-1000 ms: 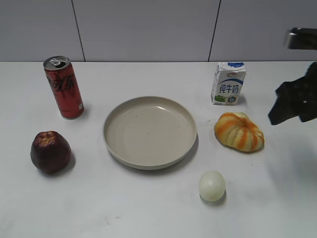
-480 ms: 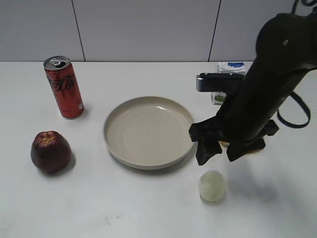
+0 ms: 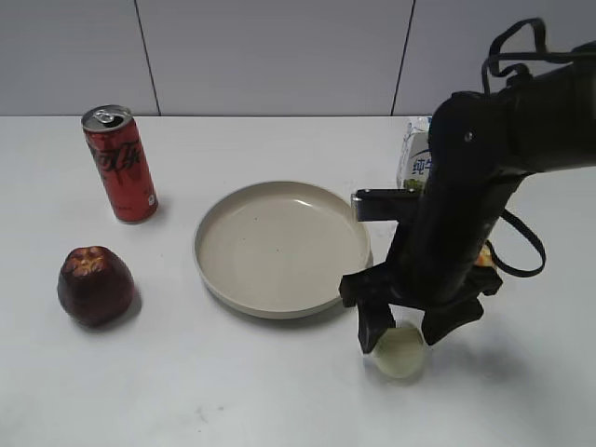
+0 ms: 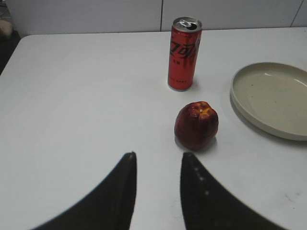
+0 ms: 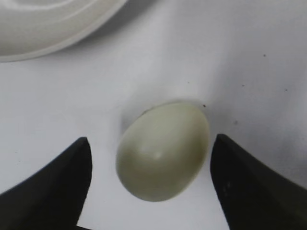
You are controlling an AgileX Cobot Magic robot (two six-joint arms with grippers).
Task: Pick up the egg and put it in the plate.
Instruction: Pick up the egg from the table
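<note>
Right fingers (image 3: 402,330) lowered, now straddling egg (image 5: 163,151), not touching

The right arm (image 3: 484,177) is matte black throughout, a thick rounded tube with a small pale screw dot on its shoulder. Thin black cables loop off it above and beside the orange-brown bread roll. A grey-black rectangular block juts from its wrist. The right tool (image 3: 404,328) ends in two blunt, wedge-shaped black fingers (image 5: 53,184). The left tool (image 4: 157,191) shows two curved, tapering black fingers (image 4: 204,201), one dotted with small pale marks.
</note>
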